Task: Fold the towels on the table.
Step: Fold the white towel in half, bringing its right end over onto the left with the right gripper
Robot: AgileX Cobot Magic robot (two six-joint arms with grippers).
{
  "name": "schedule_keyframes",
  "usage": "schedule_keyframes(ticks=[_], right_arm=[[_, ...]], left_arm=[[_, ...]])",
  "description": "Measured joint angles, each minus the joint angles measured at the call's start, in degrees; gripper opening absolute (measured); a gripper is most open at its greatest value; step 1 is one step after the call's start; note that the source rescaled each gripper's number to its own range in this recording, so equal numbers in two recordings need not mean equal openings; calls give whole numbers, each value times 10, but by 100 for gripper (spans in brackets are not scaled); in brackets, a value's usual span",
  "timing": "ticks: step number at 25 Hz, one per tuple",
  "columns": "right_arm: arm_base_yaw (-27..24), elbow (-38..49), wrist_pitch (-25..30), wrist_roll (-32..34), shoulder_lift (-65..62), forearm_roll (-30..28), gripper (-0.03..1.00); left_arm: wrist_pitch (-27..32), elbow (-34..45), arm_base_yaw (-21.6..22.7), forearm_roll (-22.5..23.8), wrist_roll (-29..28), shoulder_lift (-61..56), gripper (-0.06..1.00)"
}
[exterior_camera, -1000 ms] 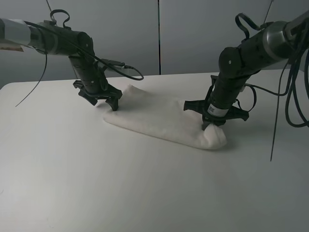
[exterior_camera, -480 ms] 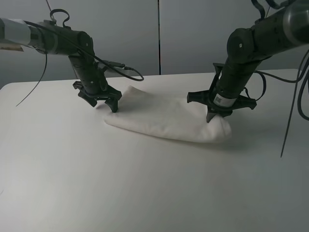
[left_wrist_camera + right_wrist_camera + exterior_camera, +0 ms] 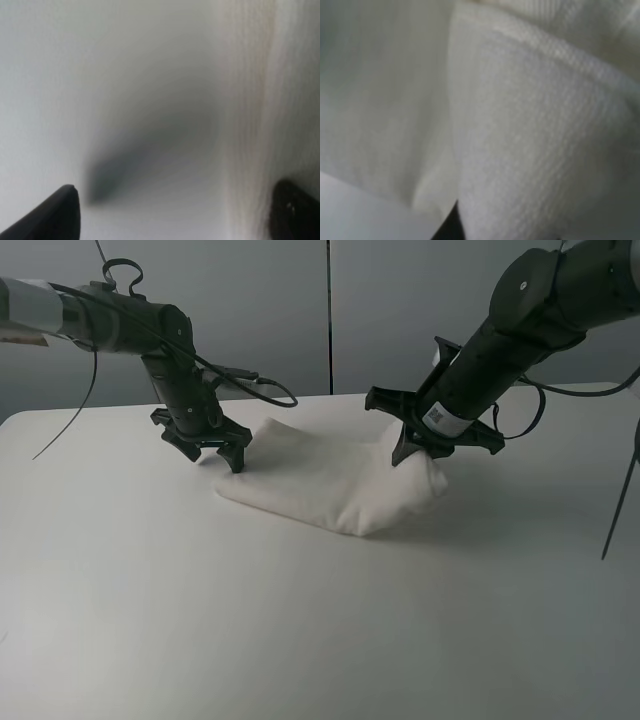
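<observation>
Towel [image 3: 320, 480] mid-frame on table [image 3: 300, 640], folded into long bundle running from upper left to right.
Right gripper [image 3: 420, 452] right of centre, jaws pinching towel's right end, holding it above the tabletop (cloth fills the right wrist view [image 3: 535, 125]).
Left gripper [image 3: 214, 455] at towel's left end, jaws spread wide. One fingertip [image 3: 57, 215] over bare table, other beside towel edge [image 3: 290, 100].

Black jointed arms [image 3: 150, 325] trail looping black cables [image 3: 272, 390]; a white label [image 3: 436, 417] marks the right end effector [image 3: 421, 452].
</observation>
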Motion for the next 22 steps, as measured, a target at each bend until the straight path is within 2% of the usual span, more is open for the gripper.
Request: schedule_keyframes(ticks=[10, 15, 18, 22], right_arm=[[0, 0, -15, -252, 0, 335, 2], [0, 0, 8, -394, 0, 517, 2], [0, -3, 13, -434, 0, 566, 2], [16, -23, 3, -444, 0, 576, 2]], left_arm=[[0, 0, 0, 0, 10, 0, 98], [0, 0, 0, 0, 15, 0, 98], [0, 0, 0, 0, 18, 0, 98], [0, 0, 0, -1, 19, 0, 98]])
